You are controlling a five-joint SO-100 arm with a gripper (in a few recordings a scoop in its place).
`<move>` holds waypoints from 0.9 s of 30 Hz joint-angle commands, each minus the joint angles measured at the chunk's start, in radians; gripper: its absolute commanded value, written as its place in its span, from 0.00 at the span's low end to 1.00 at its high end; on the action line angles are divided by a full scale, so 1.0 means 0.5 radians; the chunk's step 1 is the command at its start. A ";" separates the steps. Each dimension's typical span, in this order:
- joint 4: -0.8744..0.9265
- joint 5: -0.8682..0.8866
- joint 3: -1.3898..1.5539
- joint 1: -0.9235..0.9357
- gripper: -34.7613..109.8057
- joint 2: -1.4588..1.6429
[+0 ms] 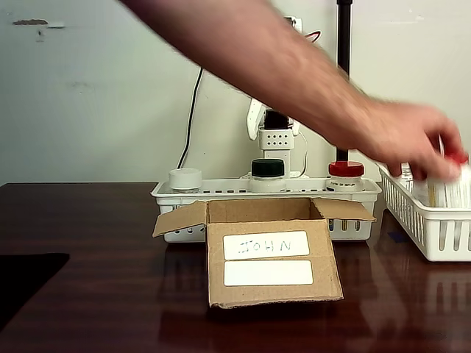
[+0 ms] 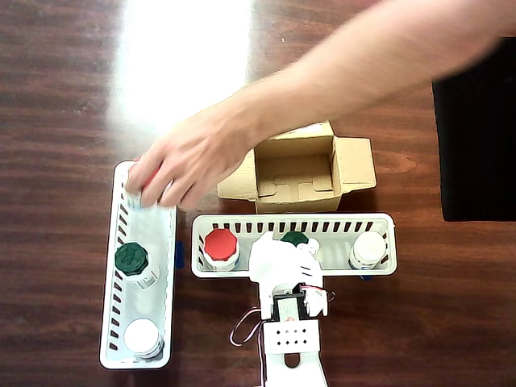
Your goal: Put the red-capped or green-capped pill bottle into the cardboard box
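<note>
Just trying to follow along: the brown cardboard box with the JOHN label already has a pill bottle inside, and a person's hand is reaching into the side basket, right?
Not quite: the overhead view shows the brown cardboard box empty. The person's hand reaches into the white slotted plastic basket.

pill bottle (image 1: 268,175) (green cap) upright, seemingly in basket | cardboard box (image 1: 268,256) open

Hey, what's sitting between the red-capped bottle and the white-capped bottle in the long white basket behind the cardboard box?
The dark green-capped white pill bottle stands between them in the fixed view; in the overhead view the robot's white arm partly covers it.
</note>
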 commanded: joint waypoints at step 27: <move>-0.325 0.172 0.129 0.169 0.64 -0.156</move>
